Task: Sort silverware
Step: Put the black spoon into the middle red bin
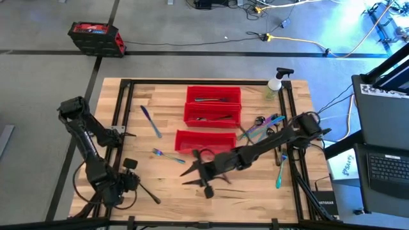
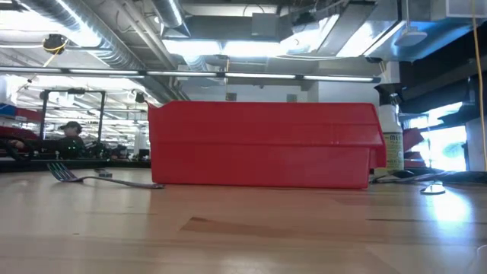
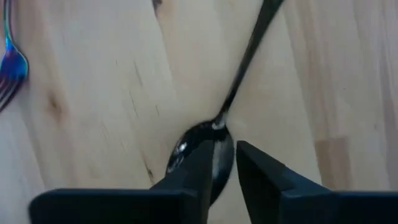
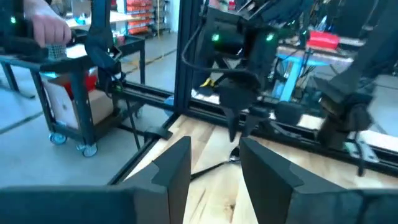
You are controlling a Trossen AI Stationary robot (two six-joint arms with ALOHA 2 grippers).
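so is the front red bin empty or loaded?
It looks empty: the near red bin shows nothing inside in the high view, and the low view shows only its wall.
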